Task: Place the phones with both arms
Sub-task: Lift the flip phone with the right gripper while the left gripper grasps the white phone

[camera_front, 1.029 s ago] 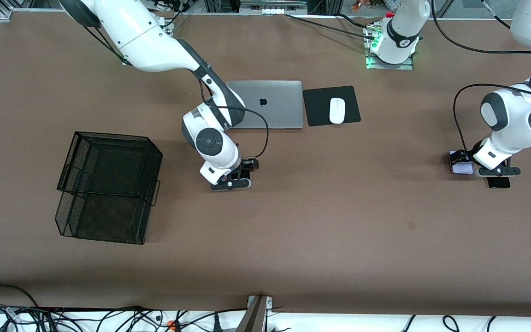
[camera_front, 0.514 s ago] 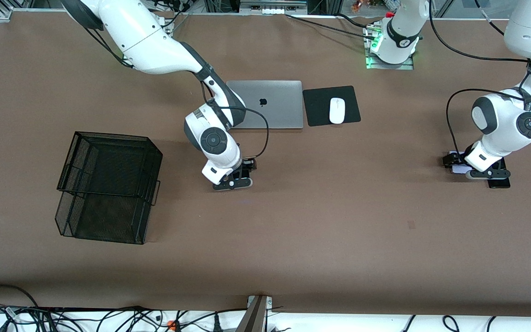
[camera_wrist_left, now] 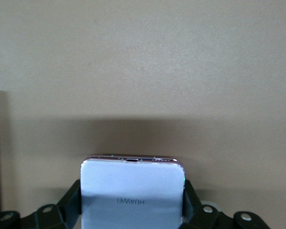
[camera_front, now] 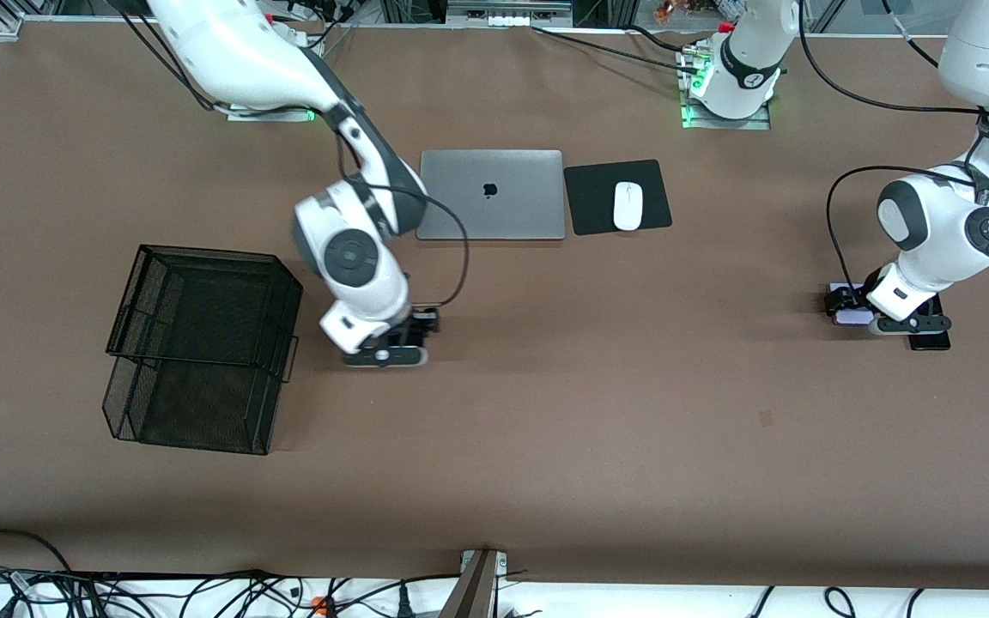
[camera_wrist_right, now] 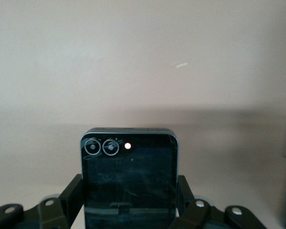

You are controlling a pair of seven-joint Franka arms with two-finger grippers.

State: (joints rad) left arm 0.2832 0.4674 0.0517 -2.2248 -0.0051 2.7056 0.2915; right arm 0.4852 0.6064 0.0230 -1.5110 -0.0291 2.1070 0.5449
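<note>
Fingers of my right gripper (camera_wrist_right: 128, 210) clamp a small squarish black phone (camera_wrist_right: 128, 179), carried low over the brown table (camera_front: 546, 386) beside the black wire-mesh basket (camera_front: 203, 343). My left gripper (camera_wrist_left: 132, 212) pinches the small squarish pale lavender-white phone (camera_wrist_left: 132, 193) at the left arm's end of the table, just beside a long slim black phone (camera_front: 929, 341) lying flat there.

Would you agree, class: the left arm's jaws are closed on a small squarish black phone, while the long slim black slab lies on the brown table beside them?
Not quite. The left gripper has its jaws closed on the small squarish pale lavender-white phone, not a black one; the left wrist view shows it. The long slim black slab does lie on the brown table beside them.
</note>
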